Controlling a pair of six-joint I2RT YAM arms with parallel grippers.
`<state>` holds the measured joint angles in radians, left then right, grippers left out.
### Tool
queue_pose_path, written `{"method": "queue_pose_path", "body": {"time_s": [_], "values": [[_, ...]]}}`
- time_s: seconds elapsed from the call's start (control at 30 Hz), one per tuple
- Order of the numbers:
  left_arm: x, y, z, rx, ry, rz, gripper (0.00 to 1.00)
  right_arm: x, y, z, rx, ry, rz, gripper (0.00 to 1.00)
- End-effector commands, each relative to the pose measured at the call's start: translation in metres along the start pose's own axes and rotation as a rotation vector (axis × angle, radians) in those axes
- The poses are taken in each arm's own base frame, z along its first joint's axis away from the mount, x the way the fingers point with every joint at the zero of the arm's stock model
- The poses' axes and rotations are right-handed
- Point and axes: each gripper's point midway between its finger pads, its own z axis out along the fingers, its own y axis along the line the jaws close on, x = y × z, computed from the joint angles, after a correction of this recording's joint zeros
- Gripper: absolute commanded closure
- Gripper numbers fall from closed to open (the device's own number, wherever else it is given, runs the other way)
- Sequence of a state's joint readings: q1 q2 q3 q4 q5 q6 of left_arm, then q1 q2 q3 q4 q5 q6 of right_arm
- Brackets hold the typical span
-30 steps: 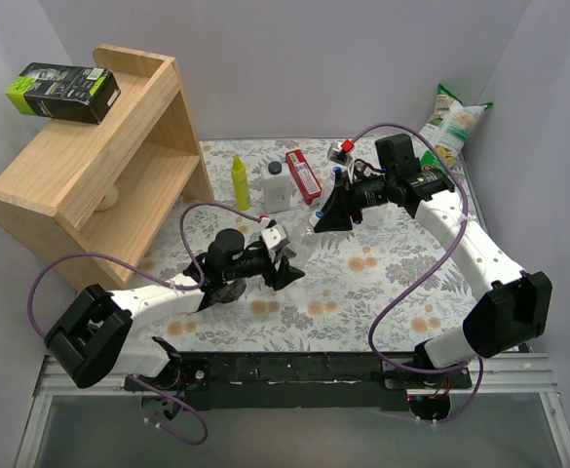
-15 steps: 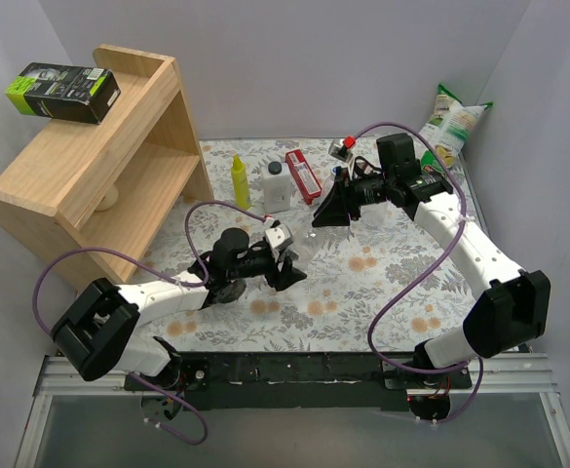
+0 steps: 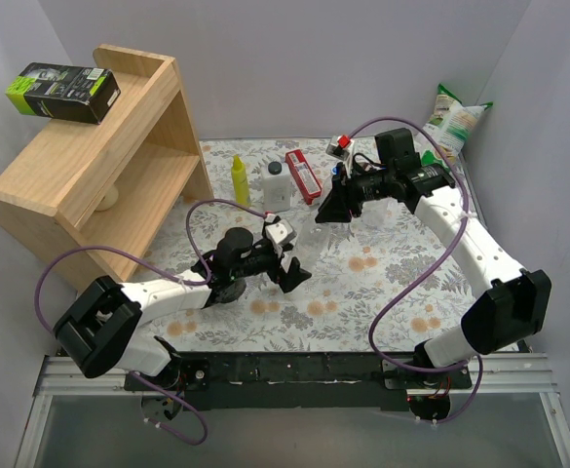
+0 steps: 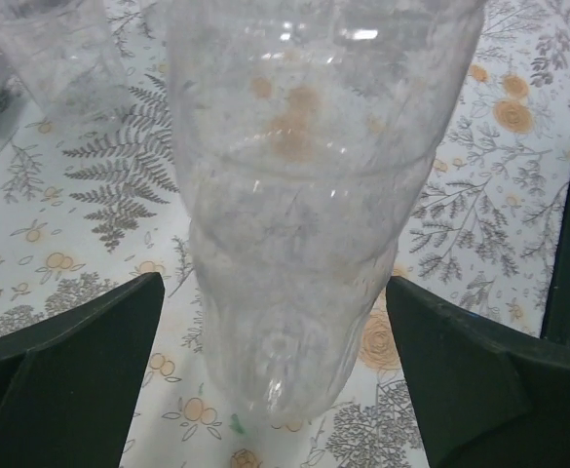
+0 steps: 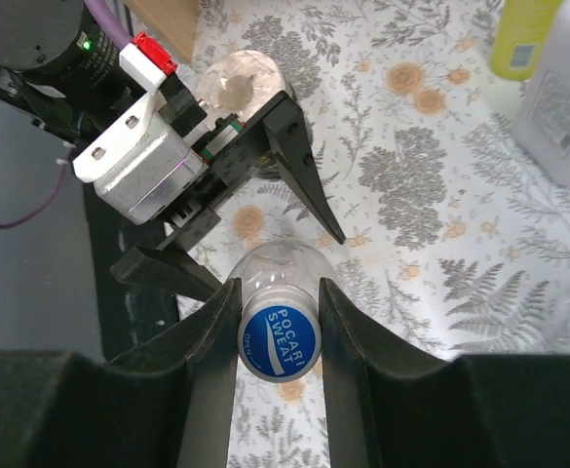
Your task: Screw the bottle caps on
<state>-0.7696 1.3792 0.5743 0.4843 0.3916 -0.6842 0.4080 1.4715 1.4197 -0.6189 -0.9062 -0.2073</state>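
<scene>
The right jaws pinch the blue Pocari Sweat cap [image 5: 280, 341] atop a clear bottle [image 4: 304, 244] held up above the table [image 4: 518, 146]; the left jaws gape wide either side of its body, not touching it. This cap looks seated, though I cannot tell how tight it is. A second bottle [image 4: 51, 49] nearby may be left to do, its neck hidden.

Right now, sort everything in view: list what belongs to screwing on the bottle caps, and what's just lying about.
Belongs to the job: round blue plastic screw cap; clear plastic bottle under it; second clear plastic bottle beside it.
Just lying about: slim yellow bottle; white bottle with black cap; red box; green snack bag; wooden shelf; black-and-green box.
</scene>
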Motion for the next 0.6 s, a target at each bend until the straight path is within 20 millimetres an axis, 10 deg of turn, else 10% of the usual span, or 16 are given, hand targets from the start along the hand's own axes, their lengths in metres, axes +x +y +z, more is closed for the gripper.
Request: {"method": "queue_pose_path", "body": {"time_s": [0.0, 0.17, 0.57], "values": [[0.005, 0.016, -0.01, -0.081, 0.045, 0.095, 0.02, -0.011, -0.004, -0.013, 0.05, 0.051, -0.196, 0.97], [0.039, 0.021, -0.027, -0.134, 0.16, 0.067, 0.02, -0.015, -0.02, -0.022, 0.125, 0.118, -0.293, 0.97], [0.049, 0.011, -0.031, -0.09, 0.166, 0.043, 0.02, 0.017, -0.069, -0.019, 0.267, 0.254, -0.319, 0.93]]}}
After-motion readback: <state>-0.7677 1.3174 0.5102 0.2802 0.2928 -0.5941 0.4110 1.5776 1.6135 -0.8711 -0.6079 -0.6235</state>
